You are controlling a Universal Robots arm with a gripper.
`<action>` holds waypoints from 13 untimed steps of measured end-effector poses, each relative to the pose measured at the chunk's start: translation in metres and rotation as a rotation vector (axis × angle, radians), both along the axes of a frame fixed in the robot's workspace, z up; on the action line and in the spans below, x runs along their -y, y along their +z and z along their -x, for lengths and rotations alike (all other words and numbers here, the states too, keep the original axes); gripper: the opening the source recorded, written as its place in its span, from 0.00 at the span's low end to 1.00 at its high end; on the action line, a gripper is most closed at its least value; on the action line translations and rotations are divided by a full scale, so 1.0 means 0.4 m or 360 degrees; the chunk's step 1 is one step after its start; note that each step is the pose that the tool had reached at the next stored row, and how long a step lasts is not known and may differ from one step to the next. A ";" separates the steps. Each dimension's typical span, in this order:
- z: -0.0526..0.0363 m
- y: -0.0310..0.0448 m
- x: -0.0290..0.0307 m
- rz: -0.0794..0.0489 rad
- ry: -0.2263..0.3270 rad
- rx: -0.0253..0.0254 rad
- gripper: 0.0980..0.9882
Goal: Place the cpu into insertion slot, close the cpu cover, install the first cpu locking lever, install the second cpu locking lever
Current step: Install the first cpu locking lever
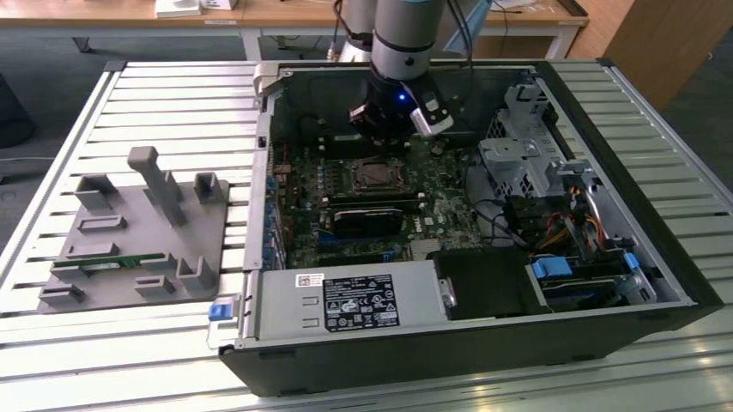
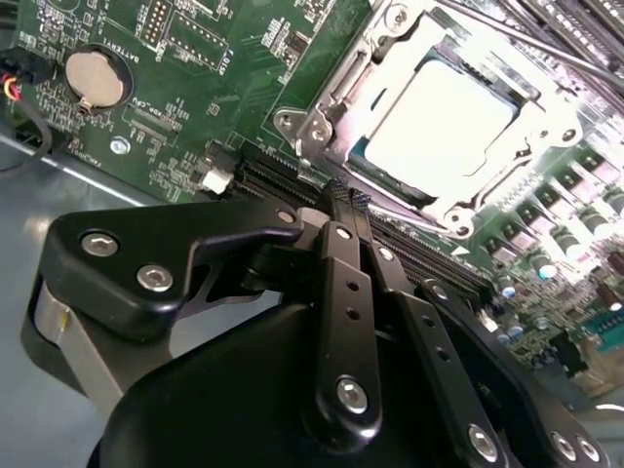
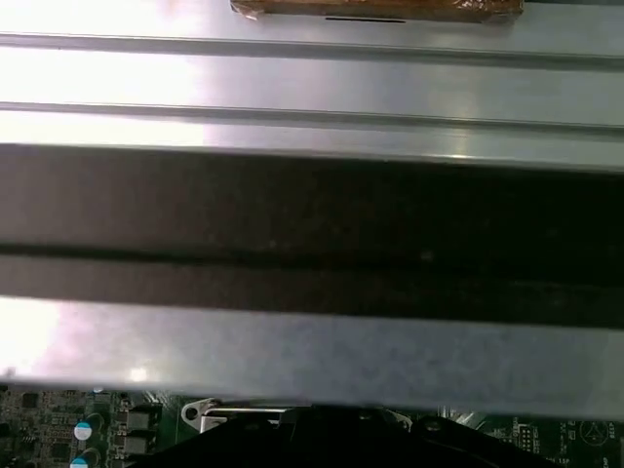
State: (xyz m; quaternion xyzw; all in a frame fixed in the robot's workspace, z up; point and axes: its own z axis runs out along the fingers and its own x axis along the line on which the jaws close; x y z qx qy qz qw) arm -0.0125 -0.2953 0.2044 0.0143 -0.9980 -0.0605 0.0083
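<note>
The pincer [image 2: 341, 200] is seen in the second wrist view with its black fingers [image 2: 343, 292] pressed together and nothing pinched between them, the tips hanging just beside the socket on the green motherboard [image 2: 210, 88]. Close beyond the tips lies the cpu [image 2: 444, 122], already seated in the insertion slot [image 2: 366, 161], its pale metal top glaring under the light. Around the chip sits the cpu cover [image 2: 336, 93], the silver frame apparently lowered over it (though whether it lies fully flat cannot be judged from this angle).

The step in hand is therefore judged to be past the placing of the chip, and most likely at the cover or the first locking lever. A thin metal rod [image 2: 575, 58] crosses near the far side of the socket and may be a lever, but its state, latched or free, cannot be made out. Whatever follows would call for a fine, well-aimed push against a thin part, with care not to scrape the board.

In the exterior view the arm [image 1: 403, 34] reaches down into the open computer case [image 1: 641, 129] on the slatted table [image 1: 149, 94], and the pincer's tips are hidden behind the wrist body. The first wrist view gives the case wall [image 3: 312, 234] and a strip of board at one edge.
</note>
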 end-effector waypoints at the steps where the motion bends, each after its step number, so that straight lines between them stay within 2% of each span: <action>1: 0.000 -0.003 0.000 0.0000 0.0000 0.00000 0.01; 4: -0.001 -0.008 0.000 0.0000 0.0000 0.00000 0.01; 13: -0.001 -0.009 0.000 0.0000 0.0000 0.00002 0.01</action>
